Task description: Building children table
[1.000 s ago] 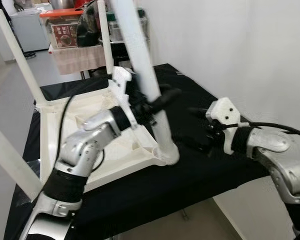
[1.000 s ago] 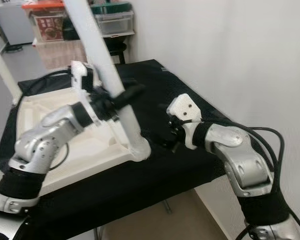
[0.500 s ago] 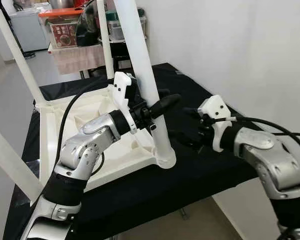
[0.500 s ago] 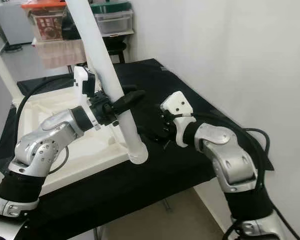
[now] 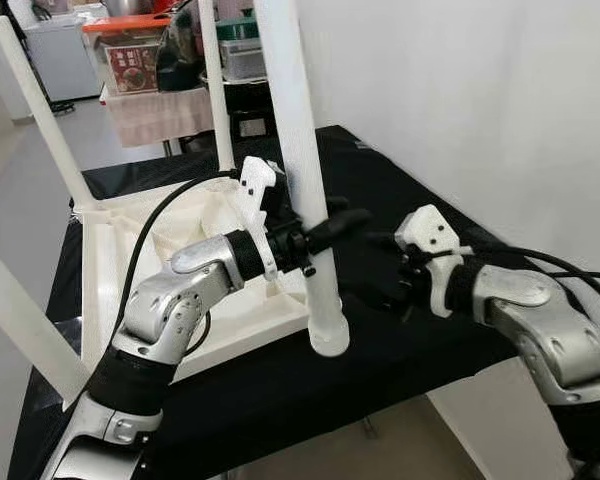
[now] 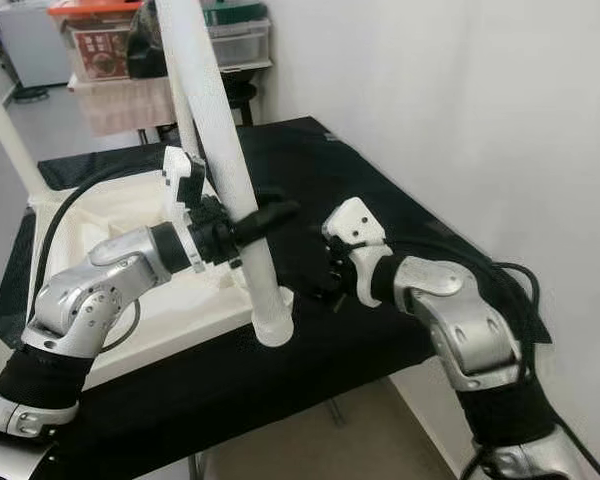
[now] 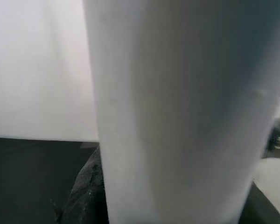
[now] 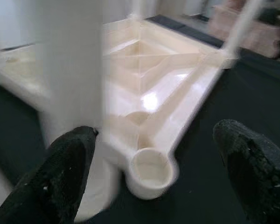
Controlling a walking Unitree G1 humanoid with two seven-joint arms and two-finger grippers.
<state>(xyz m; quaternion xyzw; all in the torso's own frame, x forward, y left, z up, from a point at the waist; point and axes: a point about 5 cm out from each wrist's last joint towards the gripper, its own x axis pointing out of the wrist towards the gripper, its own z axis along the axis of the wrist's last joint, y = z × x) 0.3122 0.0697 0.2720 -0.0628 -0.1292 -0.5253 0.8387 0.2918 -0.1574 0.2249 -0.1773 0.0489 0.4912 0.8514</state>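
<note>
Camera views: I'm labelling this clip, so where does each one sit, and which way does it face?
Left eye, right eye: head, looking down on the upturned table top; both arms show.
Left wrist: along the left gripper, tight on the white leg.
Right wrist: along the open right gripper, facing the empty corner socket.
Shared: the leg appears in all.

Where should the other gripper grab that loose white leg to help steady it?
Probably low on the leg, just above its wide foot. The left gripper already clamps the middle of the round, near-upright shaft from the tabletop side, so the open right gripper could best come in level from the opposite side, over the black cloth.
</note>
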